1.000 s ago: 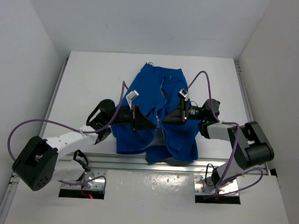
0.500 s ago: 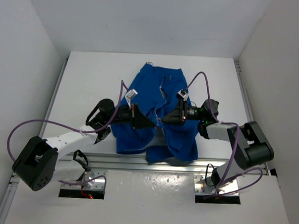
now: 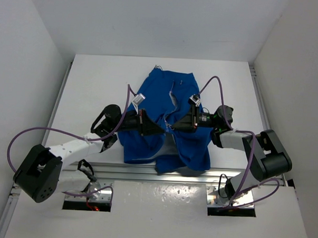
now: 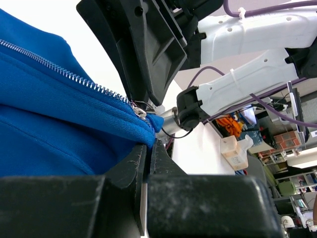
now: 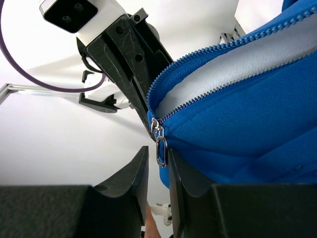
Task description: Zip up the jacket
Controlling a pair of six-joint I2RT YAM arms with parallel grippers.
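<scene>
Top, jacket (image 3: 168,98): mid table (image 3: 97,79), collar far, hem at near edge.
Top, L gripper (image 3: 160,131): on jacket's lower front, tip to tip w/ R gripper (image 3: 174,127); finger gaps unreadable here.
L wrist, L gripper (image 4: 147,151): fingers pressed together on blue hem corner, just under zipper (image 4: 64,74) end.
L wrist, in the way: R gripper (image 4: 141,84) right above, blocks view past slider.
R wrist, R gripper (image 5: 158,161): fingers still part open, around pull (image 5: 161,148) hanging off slider.
R wrist, zipper (image 5: 198,49): open beyond slider, white lining (image 5: 208,79) between halves.
R wrist, behind: L gripper (image 5: 143,99) just beyond slider.
</scene>
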